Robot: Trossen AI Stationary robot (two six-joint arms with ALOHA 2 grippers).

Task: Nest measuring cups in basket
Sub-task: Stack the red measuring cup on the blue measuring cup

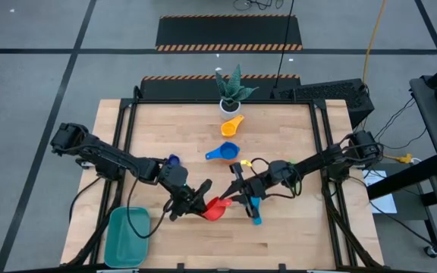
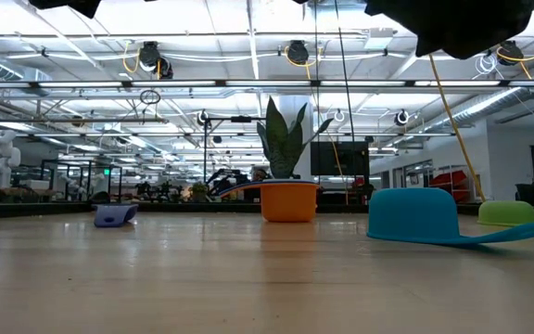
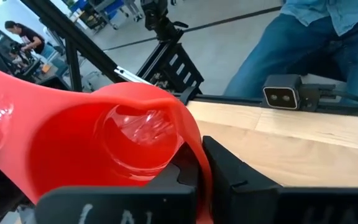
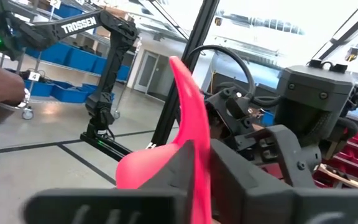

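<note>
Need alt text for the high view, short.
Both hands, left hand and right hand, meet at a red measuring cup near the table's front. Orange and blue cups lie behind; the teal basket sits front-left.

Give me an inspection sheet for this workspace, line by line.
Surface: wooden table, in a dark frame.
Job's things: red cup held between both arms; orange cup, blue cup, navy cup, light blue cup loose; basket at the near left corner, holding no cups.
Clutter: potted plant at the far edge.
Grippers: left pincer and right pincer both shut on the red cup.
Cables: yellow cable on the floor.
Surroundings: person in jeans beyond the table.
</note>
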